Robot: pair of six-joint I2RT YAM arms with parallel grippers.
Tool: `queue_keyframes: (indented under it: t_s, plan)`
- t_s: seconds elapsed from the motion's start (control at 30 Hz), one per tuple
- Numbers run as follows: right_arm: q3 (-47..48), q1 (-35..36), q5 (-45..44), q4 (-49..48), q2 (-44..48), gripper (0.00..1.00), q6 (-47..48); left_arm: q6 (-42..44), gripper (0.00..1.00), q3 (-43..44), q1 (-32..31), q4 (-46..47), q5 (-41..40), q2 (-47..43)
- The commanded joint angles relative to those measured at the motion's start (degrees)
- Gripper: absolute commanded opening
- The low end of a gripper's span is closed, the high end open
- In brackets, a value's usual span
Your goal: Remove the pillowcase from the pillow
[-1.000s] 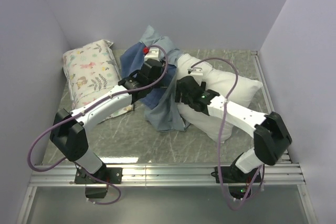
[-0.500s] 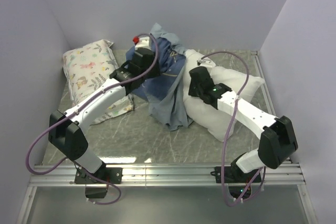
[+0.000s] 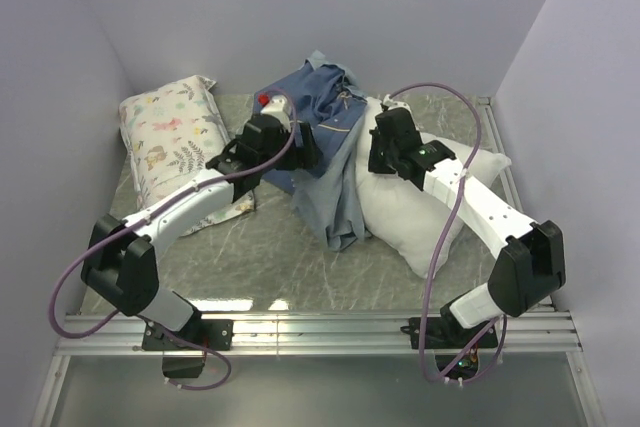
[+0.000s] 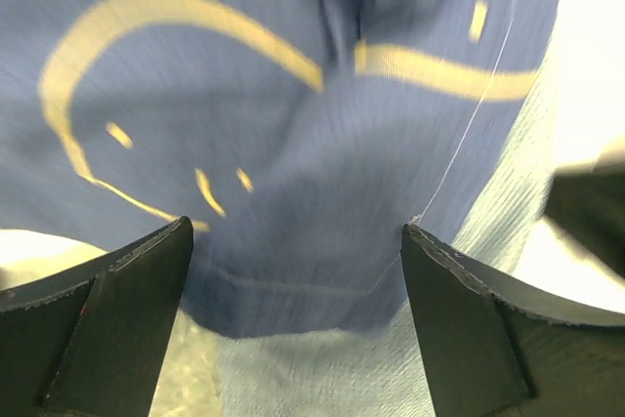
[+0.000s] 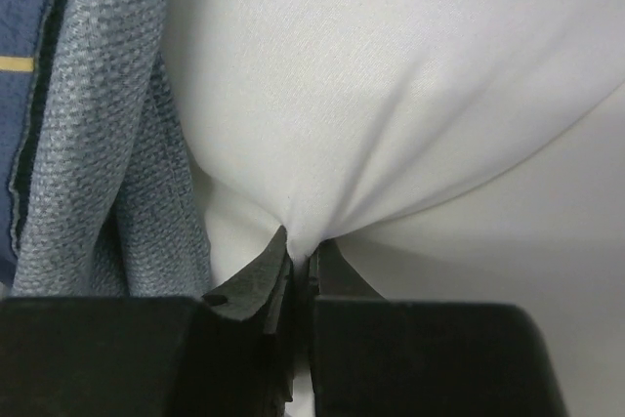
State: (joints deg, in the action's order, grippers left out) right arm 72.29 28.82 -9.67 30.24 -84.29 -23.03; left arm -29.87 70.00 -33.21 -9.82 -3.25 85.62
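Note:
The navy pillowcase is bunched at the back middle, its paler inner side trailing toward the front. The white pillow lies to its right, mostly bare. My left gripper hovers open over the navy fabric, with the cloth's hem between its spread fingers but not gripped. My right gripper is shut on a pinch of the pillow's white cloth, the grey-blue inner side of the pillowcase just to its left.
A smaller floral-print pillow lies at the back left against the wall. The grey marbled table ends at a metal rail near the arm bases. Walls close in on three sides.
The left gripper has let go of the pillowcase and opened. The right gripper moved back along the pillow and closed on its cloth. The pillowcase has slid to the right.

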Motion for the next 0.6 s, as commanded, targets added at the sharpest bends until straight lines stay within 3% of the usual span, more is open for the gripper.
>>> queue_keyframes:
  t_s: [0.0, 0.07, 0.13, 0.17, 0.2, 0.3, 0.5, 0.57]
  plan:
    - [3.9, -0.4, 4.2, -0.5, 0.1, 0.00, 1.5, -1.8, 0.93, -5.3, -1.2, 11.6, 8.8, 0.2]
    - [4.5, -0.4, 4.6, -0.5, -0.3, 0.00, 1.8, -2.8, 0.90, -4.7, -1.3, 11.3, 7.2, 3.3]
    - [4.9, -0.8, 4.5, -0.5, 0.0, 0.00, 2.1, -3.9, 0.74, -2.9, -1.2, 10.6, 4.9, 6.3]
    - [4.8, -0.9, 4.4, -0.9, 0.7, 0.00, 2.5, -4.5, 0.63, -1.9, -1.2, 8.9, 2.7, 7.1]
    - [4.7, -1.2, 4.6, -1.1, 1.1, 0.00, 2.6, -5.1, 0.37, 0.4, -1.1, 7.0, -0.8, 7.8]
    - [5.3, -4.2, 6.9, -1.6, 2.4, 0.00, 2.5, -7.0, 0.02, 4.7, 0.5, 2.1, -8.8, 10.2]
    - [7.1, -10.6, 9.0, -1.2, 5.8, 0.00, 1.3, -11.2, 0.00, 7.4, 9.7, -2.8, -22.0, 11.5]
    - [7.8, -11.5, 8.8, -0.7, 7.5, 0.00, 1.2, -12.1, 0.00, 7.0, 13.7, -2.3, -23.1, 11.1]
